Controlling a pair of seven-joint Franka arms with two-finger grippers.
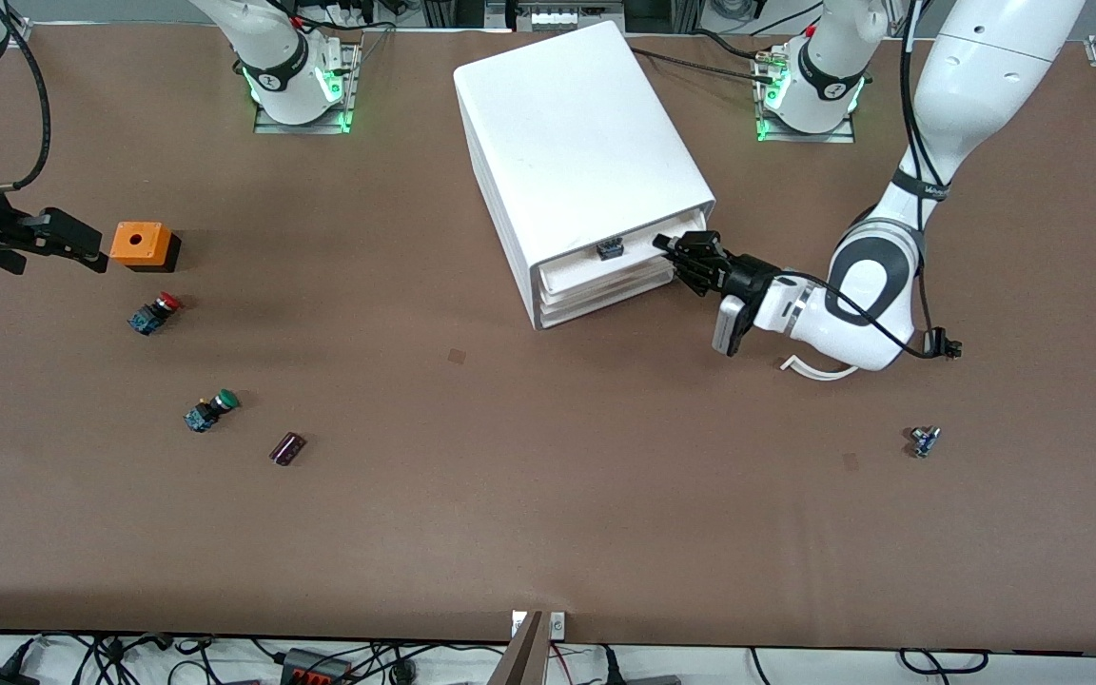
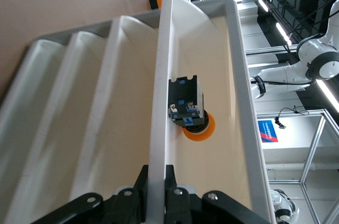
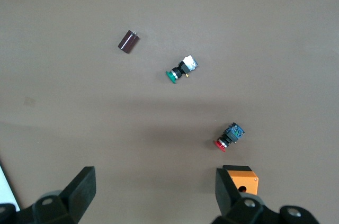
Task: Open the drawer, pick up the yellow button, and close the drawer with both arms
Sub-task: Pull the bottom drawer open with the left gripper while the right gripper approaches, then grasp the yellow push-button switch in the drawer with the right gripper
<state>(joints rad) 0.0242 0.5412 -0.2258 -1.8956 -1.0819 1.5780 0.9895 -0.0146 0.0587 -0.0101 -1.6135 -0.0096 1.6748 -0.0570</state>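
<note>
So the left gripper (image 2: 154, 192) was clamped tight on the front lip of the top drawer (image 1: 605, 269), barely open, with the yellow button (image 2: 195, 124) lying inside it. The right gripper (image 3: 153, 192) hung spread wide and idle over the table's right-arm end. A thin-edge pinch could slip mid-pull, or drag the cabinet (image 1: 577, 152).

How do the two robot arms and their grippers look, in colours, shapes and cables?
Both arms are glossy white with rounded shells and dark grey joints. The left gripper and right gripper are black, with two fingers. Black cables run along each arm, and green lights glow at the bases.
</note>
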